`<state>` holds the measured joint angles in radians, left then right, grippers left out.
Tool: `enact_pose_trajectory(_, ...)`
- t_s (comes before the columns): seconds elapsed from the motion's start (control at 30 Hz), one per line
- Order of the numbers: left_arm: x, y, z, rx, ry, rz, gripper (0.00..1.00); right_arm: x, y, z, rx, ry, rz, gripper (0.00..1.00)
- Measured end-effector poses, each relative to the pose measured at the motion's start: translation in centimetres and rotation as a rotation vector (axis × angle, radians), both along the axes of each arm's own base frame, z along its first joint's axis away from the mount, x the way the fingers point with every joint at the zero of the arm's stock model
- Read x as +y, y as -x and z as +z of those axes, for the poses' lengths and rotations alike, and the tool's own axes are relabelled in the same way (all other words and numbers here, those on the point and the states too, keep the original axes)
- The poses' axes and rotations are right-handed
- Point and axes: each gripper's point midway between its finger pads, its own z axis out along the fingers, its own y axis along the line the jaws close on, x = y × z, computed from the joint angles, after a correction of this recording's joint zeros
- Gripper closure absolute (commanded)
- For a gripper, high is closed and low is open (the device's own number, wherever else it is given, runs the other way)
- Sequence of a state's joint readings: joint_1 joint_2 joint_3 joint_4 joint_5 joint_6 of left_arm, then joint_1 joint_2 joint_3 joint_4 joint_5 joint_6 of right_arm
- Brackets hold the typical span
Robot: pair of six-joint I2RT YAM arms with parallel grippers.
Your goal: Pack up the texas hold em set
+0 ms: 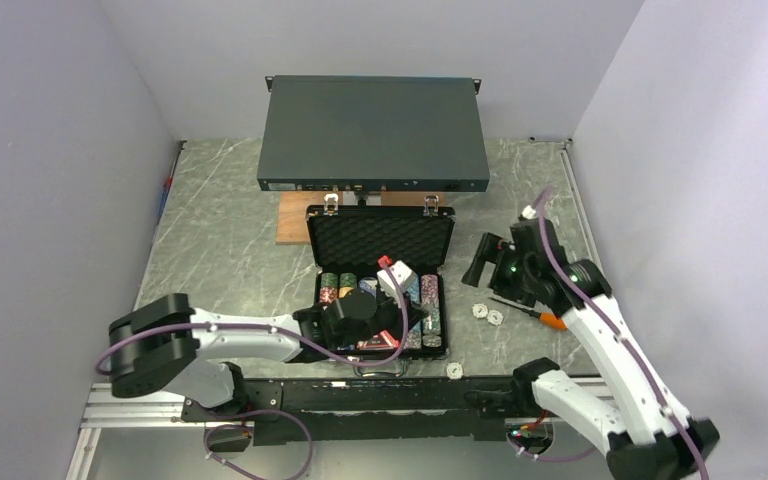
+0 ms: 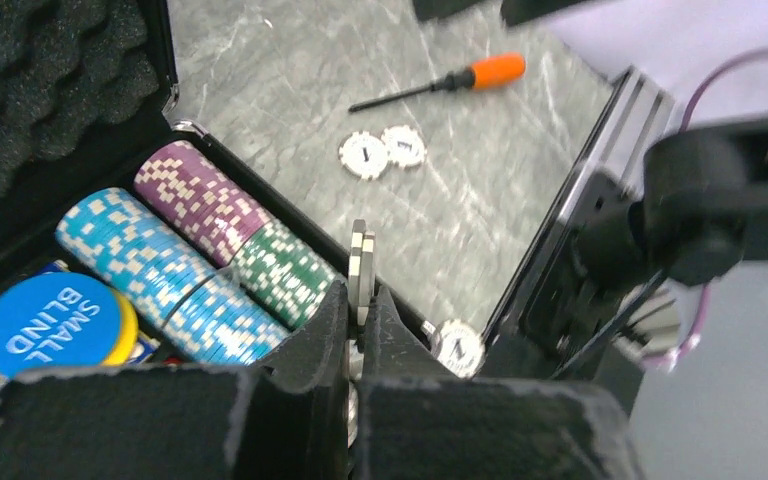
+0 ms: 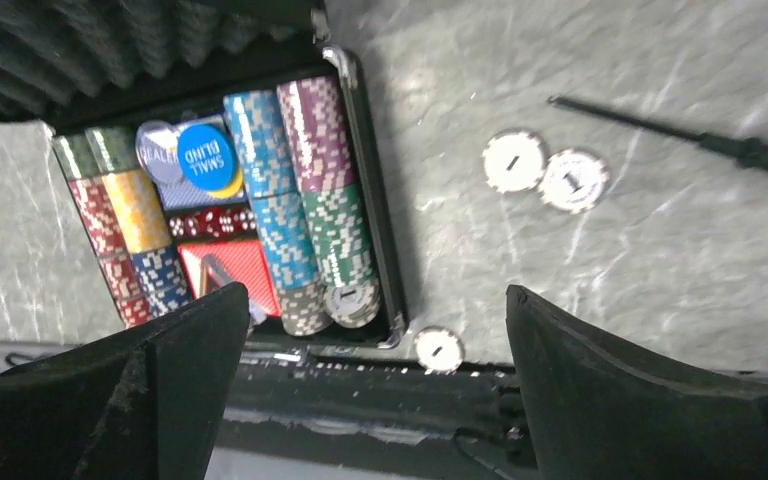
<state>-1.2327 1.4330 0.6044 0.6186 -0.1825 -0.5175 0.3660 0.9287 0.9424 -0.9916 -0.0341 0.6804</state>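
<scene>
Chip rows (image 1: 430,305): middle ones covered by the left arm (image 1: 250,342) from above.
Pinched chips (image 2: 361,262): edge-on, lower halves buried in the left gripper (image 2: 360,305); faces unreadable.
Screwdriver (image 3: 750,152): orange handle cut off at the right wrist view's edge.
Dealer disc (image 3: 157,150): half under the blue disc (image 3: 206,156).

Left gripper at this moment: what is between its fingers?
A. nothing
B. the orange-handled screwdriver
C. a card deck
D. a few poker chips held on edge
D: the left wrist view shows the left gripper shut on a thin stack of chips, edge up.
</scene>
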Motion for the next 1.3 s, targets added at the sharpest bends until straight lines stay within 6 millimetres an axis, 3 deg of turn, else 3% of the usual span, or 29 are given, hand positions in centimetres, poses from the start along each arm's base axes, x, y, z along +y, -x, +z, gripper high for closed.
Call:
enact_pose_trajectory(0.13, 1.1, 0.9, -0.3, -0.125, -0.173, -0.109, 1.00, -2.0, 0.4, 1.7, -0.135, 0.034, -0.041, 0.00)
enact_pose_trajectory(0.27, 1.3, 1.6, -2.5, -0.249, -0.366, -0.232, 1.00, -3.0, 0.4, 2.5, -0.192, 0.050, -0.076, 0.00)
enact_pose_trajectory(0.5, 0.1, 3.1, -6.0, -0.370, -0.554, -0.402, 1.00, -4.1, 0.8, 2.1, -0.218, 0.069, -0.122, 0.01)
enact_pose_trajectory(0.8, -1.9, 3.0, -7.4, -0.430, -0.655, -0.476, 1.00, -4.5, 0.9, 2.5, -0.247, 0.072, -0.139, 0.01)
enact_pose_trajectory(0.87, -2.0, 2.8, -7.6, -0.433, -0.676, -0.478, 0.93, -4.5, 0.9, 2.4, -0.242, 0.073, -0.138, 0.01)
enact_pose_trajectory(1.03, -1.6, 2.5, -8.2, -0.432, -0.721, -0.473, 0.57, -4.4, 1.0, 1.6, -0.217, 0.076, -0.131, 0.00)
enact_pose_trajectory(1.3, -1.0, 1.9, -7.2, -0.422, -0.710, -0.411, 0.39, -3.0, 2.2, -1.3, -0.034, 0.081, -0.032, 0.01)
